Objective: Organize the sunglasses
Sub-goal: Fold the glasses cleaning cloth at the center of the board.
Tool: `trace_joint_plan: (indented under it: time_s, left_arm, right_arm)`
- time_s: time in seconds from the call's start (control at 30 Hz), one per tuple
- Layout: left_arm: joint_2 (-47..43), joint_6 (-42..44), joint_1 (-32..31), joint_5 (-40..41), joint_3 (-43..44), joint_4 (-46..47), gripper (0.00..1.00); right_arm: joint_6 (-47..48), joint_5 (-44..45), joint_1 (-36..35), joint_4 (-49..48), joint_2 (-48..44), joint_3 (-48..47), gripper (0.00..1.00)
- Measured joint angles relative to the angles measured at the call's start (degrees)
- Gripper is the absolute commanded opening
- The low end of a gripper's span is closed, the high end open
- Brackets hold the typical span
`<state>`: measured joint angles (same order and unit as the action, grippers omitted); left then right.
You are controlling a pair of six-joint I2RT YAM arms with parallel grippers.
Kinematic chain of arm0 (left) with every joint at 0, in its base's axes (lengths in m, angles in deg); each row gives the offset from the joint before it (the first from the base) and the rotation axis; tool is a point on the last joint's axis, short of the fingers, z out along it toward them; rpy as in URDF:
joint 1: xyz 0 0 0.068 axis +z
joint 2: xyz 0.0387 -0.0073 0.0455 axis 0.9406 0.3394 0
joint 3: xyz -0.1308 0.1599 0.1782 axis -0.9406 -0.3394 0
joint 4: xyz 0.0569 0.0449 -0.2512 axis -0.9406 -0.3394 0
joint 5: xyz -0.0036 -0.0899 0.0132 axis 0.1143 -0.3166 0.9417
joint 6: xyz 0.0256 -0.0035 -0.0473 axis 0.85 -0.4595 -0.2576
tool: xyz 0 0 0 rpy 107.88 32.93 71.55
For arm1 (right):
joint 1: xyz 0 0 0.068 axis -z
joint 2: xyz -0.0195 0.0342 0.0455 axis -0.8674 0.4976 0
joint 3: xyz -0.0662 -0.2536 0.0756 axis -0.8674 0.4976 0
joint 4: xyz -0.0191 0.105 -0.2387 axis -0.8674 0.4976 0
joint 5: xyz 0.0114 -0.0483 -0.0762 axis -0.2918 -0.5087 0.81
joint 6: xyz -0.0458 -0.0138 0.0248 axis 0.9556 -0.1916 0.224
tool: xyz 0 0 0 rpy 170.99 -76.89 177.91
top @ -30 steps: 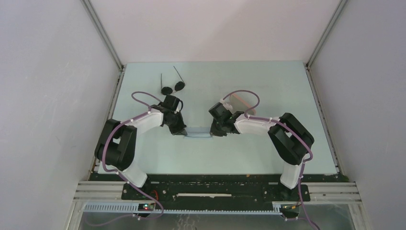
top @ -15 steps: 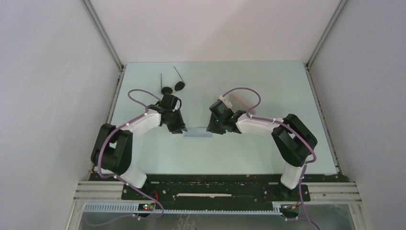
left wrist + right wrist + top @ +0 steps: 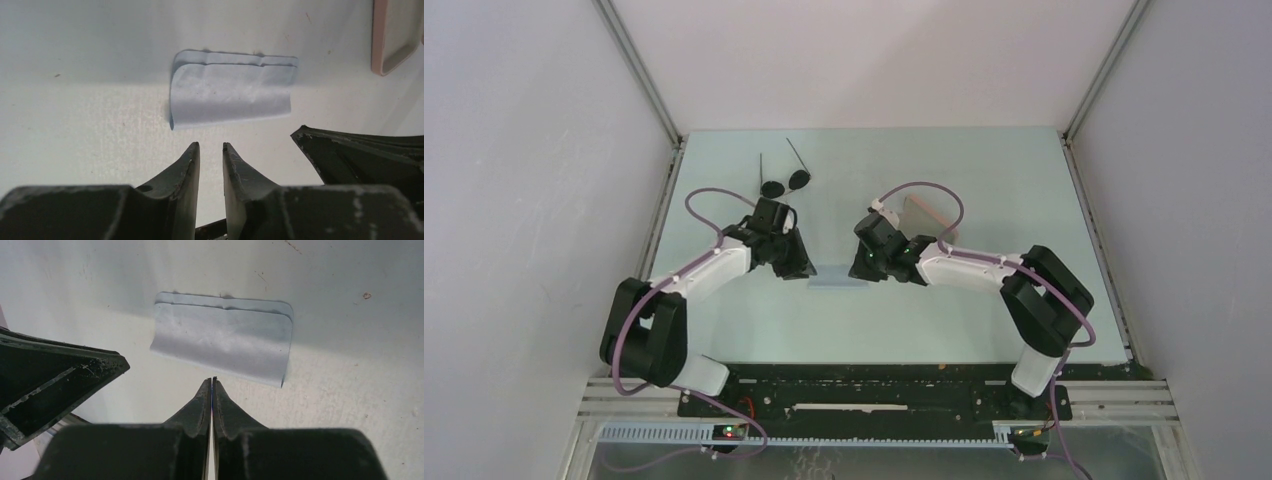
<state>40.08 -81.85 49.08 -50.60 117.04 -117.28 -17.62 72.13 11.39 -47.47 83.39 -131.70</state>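
While the sunglasses [image 3: 773, 189] lie unfolded at the far left of the counter [image 3: 984, 330], well apart from the pink case [image 3: 922, 213], the overhead view has the left tool [image 3: 802, 270] and right tool [image 3: 861, 270] at either end of the folded blue cloth [image 3: 837, 279]. Nothing looks stowed yet. The lens row, their long axis, runs left to right on a slight slant, with the wire temples pointing to the far edge.

From the left wrist, the left tool [image 3: 210, 146] stands slightly spread, pinching nothing, just short of the cloth.

From the right wrist, the right tool [image 3: 212, 381] is pressed together and empty. Folding and casing the sunglasses remain, I judge.
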Motion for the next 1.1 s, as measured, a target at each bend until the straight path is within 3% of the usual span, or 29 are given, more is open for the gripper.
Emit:
trace_joint_plan:
  time_s: [0.4,0.87,1.1]
  left_arm:
    - [7.8,0.1,-0.4,-9.8,-0.1,4.8,0.27]
    - [11.8,0.9,-0.4,-4.9,-0.2,4.6,0.27]
    - [4.2,1.6,-0.5,1.7,-0.2,2.1,0.46]
  right_arm:
    - [0.0,-5.4,1.5,0.0,3.7,0.0,0.02]
    - [1.0,-4.8,2.5,0.8,6.9,0.1,0.04]
    - [2.6,-2.3,3.5,3.2,1.0,0.4,0.35]
